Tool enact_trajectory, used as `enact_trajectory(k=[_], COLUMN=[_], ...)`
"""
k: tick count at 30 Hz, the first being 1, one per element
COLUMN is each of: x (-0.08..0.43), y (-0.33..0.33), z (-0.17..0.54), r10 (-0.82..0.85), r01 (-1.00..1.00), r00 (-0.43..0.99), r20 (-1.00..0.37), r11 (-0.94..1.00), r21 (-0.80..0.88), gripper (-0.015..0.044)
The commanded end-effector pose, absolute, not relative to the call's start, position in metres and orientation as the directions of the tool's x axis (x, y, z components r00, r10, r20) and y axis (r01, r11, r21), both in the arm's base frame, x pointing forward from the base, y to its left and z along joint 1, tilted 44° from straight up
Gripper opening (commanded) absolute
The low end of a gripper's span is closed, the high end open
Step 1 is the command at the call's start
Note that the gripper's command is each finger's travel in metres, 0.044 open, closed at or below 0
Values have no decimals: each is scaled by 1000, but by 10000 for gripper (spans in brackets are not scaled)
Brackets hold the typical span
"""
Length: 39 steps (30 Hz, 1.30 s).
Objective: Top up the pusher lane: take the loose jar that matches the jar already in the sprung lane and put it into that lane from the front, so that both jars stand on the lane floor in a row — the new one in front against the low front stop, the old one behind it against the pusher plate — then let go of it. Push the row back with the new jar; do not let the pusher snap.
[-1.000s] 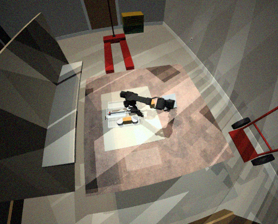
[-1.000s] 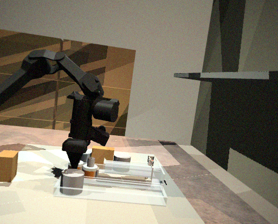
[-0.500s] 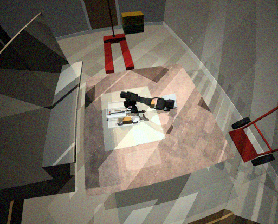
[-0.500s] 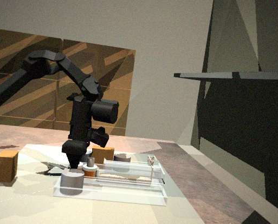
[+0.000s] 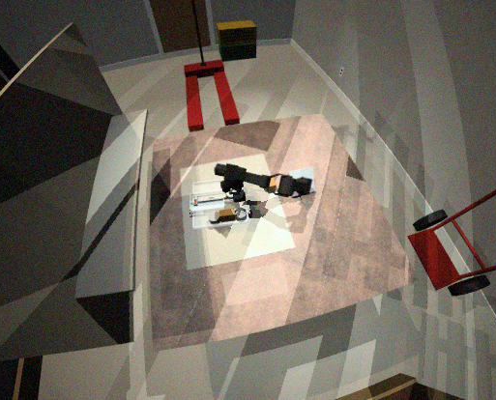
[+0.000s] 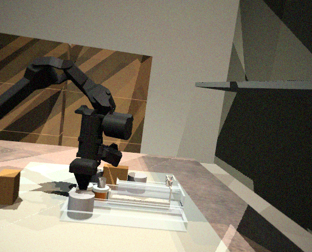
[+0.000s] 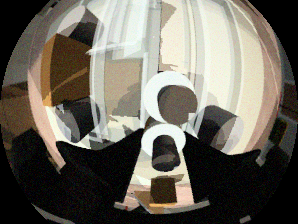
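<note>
I have the claw (image 5: pixel 241 195) (image 6: pixel 83 187) (image 7: pixel 162 133) clamped on the loose jar (image 6: pixel 90 184) (image 7: pixel 164 150), fingers closing on it from either side. From the wrist I look down on a broad white ring around a darker, narrower round top; the shoulder reads pale and rounded. In the exterior view most of its body is hidden behind a grey cylinder and the fingertips, so I can't tell whether its base meets the lane floor.

It is at the front end of the sprung lane, directly in front of the lane jar (image 6: pixel 101 192) (image 7: pixel 151 97). That one shows an orange-brown body, a white shoulder and a grey top, and stands upright. The two white rings look very close together from the wrist; I can't make out whether the jars touch.

The clear tray (image 5: pixel 219 224) (image 6: pixel 124 224) sits on a cream mat (image 5: pixel 271 240) (image 6: pixel 33 237) over the counter (image 5: pixel 256 290) (image 6: pixel 182 170). Crowding me on one side is the near grey cylinder (image 6: pixel 81 205) (image 7: pixel 217 129); across the lane stand an orange box (image 5: pixel 226 214) (image 6: pixel 121 172) (image 7: pixel 67 70) and the far grey cylinder (image 6: pixel 137 177). Another orange block (image 6: pixel 6 189) (image 7: pixel 163 190) stands outside the tray, well apart from the lane.
</note>
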<state>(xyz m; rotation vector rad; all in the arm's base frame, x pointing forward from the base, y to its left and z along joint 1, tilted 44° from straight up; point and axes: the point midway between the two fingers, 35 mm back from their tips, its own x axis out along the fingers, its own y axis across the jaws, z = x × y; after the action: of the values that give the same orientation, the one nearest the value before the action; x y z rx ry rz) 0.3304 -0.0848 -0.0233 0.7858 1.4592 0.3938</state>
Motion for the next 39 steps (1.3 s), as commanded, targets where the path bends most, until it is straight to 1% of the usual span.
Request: enact_trajectory(k=[1,39], x=[333,327], y=[-83,-81], z=[-23,-23], r10=[680,680], r01=[211,212], r00=[117,116], r20=[-724,-724], r11=[695,695], r21=[687,687], gripper=[0,0])
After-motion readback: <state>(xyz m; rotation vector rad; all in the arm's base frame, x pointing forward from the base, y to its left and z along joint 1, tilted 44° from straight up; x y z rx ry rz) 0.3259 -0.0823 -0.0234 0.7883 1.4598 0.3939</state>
